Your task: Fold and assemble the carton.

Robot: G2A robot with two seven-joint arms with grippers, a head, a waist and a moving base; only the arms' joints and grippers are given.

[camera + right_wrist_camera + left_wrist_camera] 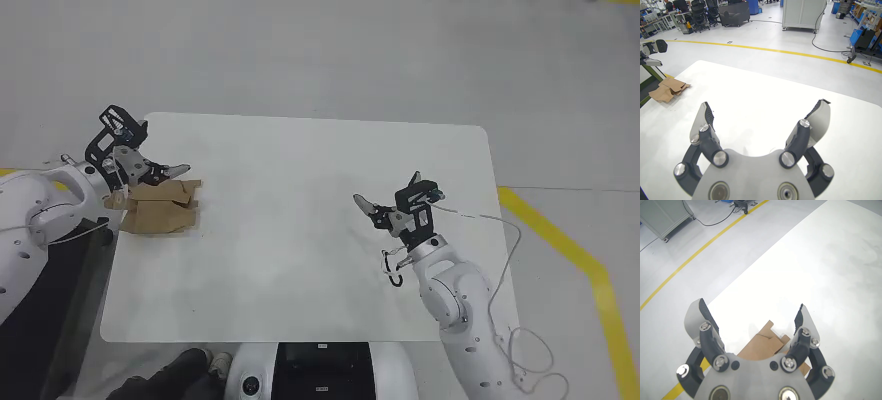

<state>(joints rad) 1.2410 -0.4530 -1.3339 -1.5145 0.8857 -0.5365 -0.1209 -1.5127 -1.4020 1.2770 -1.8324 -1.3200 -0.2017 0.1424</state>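
A flattened brown cardboard carton point(160, 206) lies near the left edge of the white table point(300, 200). My left gripper point(165, 171) hovers open well above its far side; in the left wrist view the carton point(764, 344) sits beneath the open left gripper point(751, 308), with nothing between the fingers. My right gripper point(375, 212) stands open over the right half of the table, far from the carton. From the right wrist view the carton point(668, 90) lies far off beyond the open right gripper point(764, 108), with the left arm point(651, 51) above it.
The table's left edge runs close beside the carton. A yellow floor line point(560, 240) passes the table's right side. Chairs, desks and a metal cabinet point(802, 13) stand in the room beyond the table.
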